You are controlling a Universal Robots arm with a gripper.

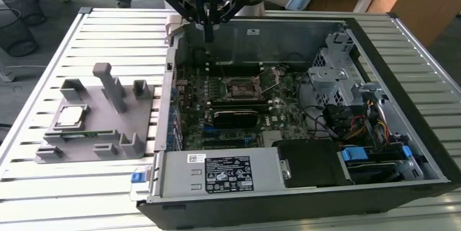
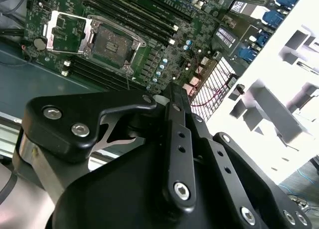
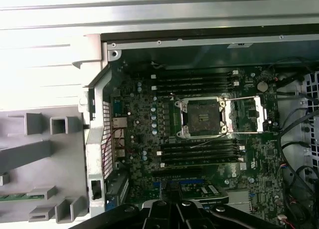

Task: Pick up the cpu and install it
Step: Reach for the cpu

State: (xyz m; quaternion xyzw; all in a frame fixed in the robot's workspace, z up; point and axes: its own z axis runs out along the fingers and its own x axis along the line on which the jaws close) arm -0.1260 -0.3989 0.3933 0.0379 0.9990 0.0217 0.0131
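gripper (image 1: 209,35): clenched, empty, above the open computer case (image 1: 288,207)
cpu (image 1: 70,116): flat on the grey holder (image 1: 115,88) (well apart from the gripper)

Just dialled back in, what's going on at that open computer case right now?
The arm's black gripper hangs over the far side of the open black computer case, shut and holding nothing. The cpu, a small flat square chip with a silver-grey metal top, lies on the grey holder fixture to the exterior view's left of the case. The motherboard's cpu socket stands open and empty, so the chip has not yet been picked up.
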